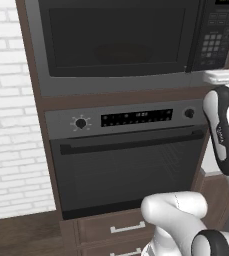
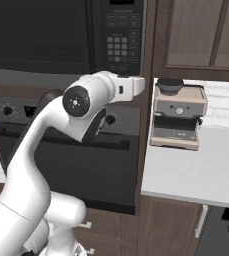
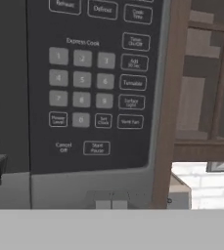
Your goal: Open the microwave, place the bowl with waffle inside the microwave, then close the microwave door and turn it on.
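Currently the microwave (image 1: 121, 45) sits built into the dark wood cabinet column, directly above the black oven (image 1: 128, 160). The microwave door (image 1: 116, 37) is flush with its frame, dark glass, and the cavity behind it cannot be made out. The keypad panel (image 3: 91, 83) runs down the microwave's right side; in the hand view it faces the camera close and square-on, number keys in a grid, the Start/Pause key (image 3: 97, 148) in the bottom row, beside Cancel/Off.

The arm reaches up from below the microwave; its white wrist ends at the microwave's lower right corner, just under the keypad. The tool (image 2: 138, 84) has its jaws drawn fully together, nothing between them. Whether the tips touch the microwave frame cannot be told from these angles.

Right of the microwave: a wooden upper cabinet (image 2: 201, 35) with a framed panel door. Below that, a white countertop (image 2: 196, 170) carrying a beige espresso machine (image 2: 178, 116) against a white tile wall. Left of the microwave: white brick wall (image 1: 8, 110). Under the oven, wooden drawers (image 1: 116, 227) with metal pulls.
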